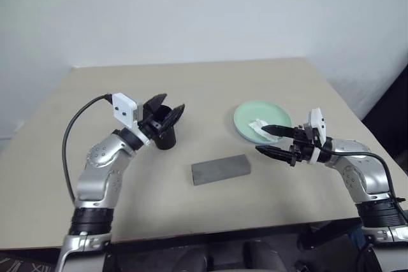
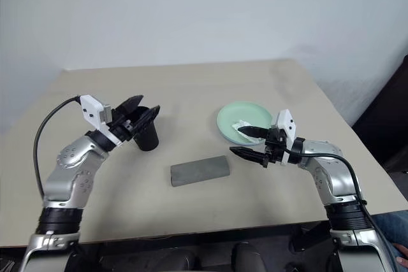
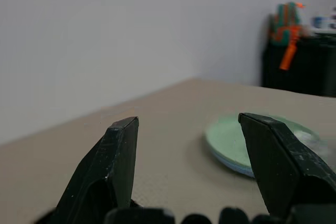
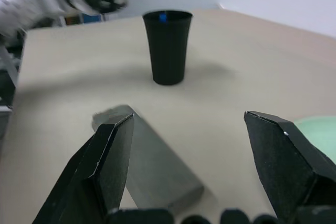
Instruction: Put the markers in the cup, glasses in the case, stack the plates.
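At left of centre in your head view, the left gripper hangs spread over the black cup; mid-frame lies the grey case; at right, the right gripper, fingers apart, borders the stacked plates.
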Robot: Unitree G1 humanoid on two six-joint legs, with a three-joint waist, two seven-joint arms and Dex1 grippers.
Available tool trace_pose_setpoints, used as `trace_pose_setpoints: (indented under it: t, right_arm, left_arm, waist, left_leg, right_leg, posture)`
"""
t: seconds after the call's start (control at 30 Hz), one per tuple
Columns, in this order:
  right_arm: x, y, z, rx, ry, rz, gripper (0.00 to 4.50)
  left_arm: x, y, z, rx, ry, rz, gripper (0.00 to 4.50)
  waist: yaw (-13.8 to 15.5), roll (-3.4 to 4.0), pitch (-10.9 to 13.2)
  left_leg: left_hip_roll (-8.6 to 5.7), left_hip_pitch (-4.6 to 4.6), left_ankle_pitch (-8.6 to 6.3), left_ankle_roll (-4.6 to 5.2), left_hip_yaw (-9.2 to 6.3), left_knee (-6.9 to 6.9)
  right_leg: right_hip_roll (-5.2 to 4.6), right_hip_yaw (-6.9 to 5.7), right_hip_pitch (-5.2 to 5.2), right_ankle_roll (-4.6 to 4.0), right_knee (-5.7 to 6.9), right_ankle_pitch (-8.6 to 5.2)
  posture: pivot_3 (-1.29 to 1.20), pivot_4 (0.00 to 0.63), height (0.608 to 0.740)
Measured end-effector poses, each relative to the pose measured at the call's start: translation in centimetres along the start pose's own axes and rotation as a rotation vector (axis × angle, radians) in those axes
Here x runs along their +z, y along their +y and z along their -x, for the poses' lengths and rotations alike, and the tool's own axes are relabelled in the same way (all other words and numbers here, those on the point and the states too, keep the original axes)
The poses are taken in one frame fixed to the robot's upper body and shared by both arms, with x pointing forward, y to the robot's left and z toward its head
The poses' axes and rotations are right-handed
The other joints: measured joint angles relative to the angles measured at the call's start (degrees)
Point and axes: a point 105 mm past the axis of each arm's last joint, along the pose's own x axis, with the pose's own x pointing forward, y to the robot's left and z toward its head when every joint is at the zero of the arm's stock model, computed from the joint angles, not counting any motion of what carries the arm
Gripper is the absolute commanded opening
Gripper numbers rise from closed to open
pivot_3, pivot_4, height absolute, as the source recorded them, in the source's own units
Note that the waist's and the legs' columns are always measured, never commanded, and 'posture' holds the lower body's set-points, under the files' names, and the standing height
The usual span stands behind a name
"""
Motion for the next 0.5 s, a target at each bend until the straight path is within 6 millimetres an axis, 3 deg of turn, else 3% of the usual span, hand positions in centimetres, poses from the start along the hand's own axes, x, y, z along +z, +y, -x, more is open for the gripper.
trace_pose_setpoints:
  t: [0.23,0.4,0.5]
  right_arm:
    - [-1.7,-0.5,0.4,-0.045,0.033,-0.012,3.62]
    - [-5.4,-0.5,2.7,-0.131,0.084,-0.092,3.62]
    - [-6.2,-0.7,3.4,-0.166,0.099,-0.108,3.62]
  left_arm:
    - [-3.5,-1.4,2.4,-0.079,0.148,0.038,3.19]
    - [-6.7,-1.1,3.9,-0.044,0.216,0.036,3.19]
    - [-7.7,-0.8,4.2,-0.020,0.227,0.014,3.19]
  waist:
    - [0.03,0.00,0.01]
    - [0.01,0.00,0.01]
    - [-0.03,0.01,0.01]
  left_leg:
    - [0.17,0.35,0.00,0.00,0.65,-0.03]
    - [0.22,0.53,-0.02,0.01,0.72,-0.15]
    - [0.33,0.56,-0.02,0.02,0.75,-0.15]
  right_leg:
    - [0.04,0.06,0.24,-0.11,0.01,-0.08]
    - [0.04,0.13,0.31,-0.12,0.01,-0.09]
    - [0.04,0.17,0.26,-0.11,0.01,-0.09]
  posture:
    - [0.00,0.000,0.740]
    - [0.00,0.000,0.740]
    - [0.00,0.000,0.740]
